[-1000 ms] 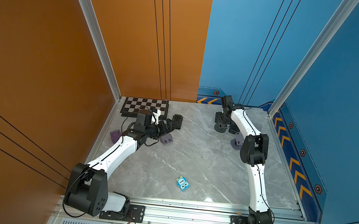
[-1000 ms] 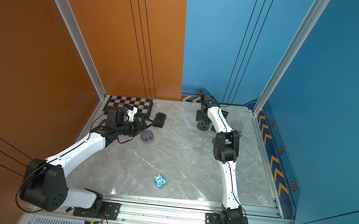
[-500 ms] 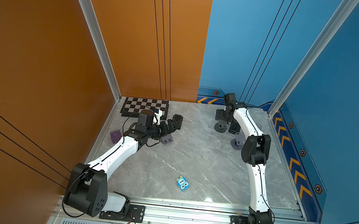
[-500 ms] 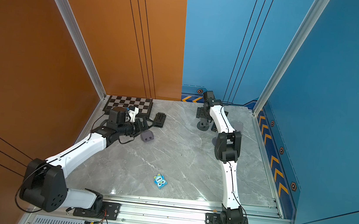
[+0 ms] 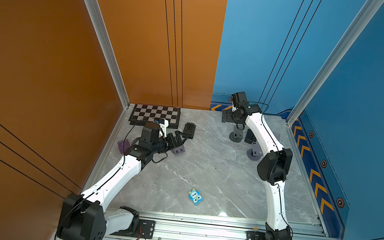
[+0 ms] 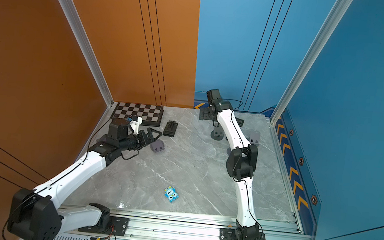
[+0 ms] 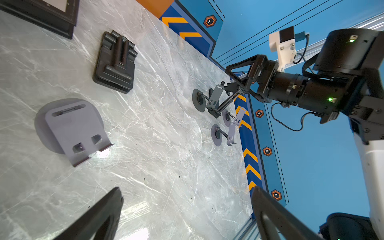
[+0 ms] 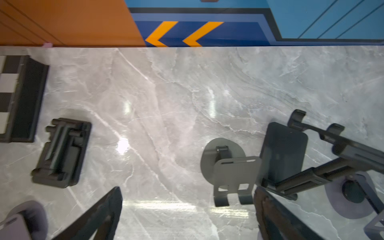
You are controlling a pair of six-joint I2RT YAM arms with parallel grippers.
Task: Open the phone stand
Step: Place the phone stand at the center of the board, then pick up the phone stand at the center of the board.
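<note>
While nothing is gripped by either arm, a blue cartoon card is seen lowest on the marble table. Farther up, at centre left, the left gripper is spread wide near the folded lilac phone stand. Farthest, at upper right, the right gripper is held agape near an unfolded dark grey stand.

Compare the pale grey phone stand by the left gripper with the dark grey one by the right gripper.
The pale grey stand has its plate low over its disc; the dark grey stand has it raised on a hinged arm. The pale one looks lilac, the dark one slate. Both have round bases.
</note>
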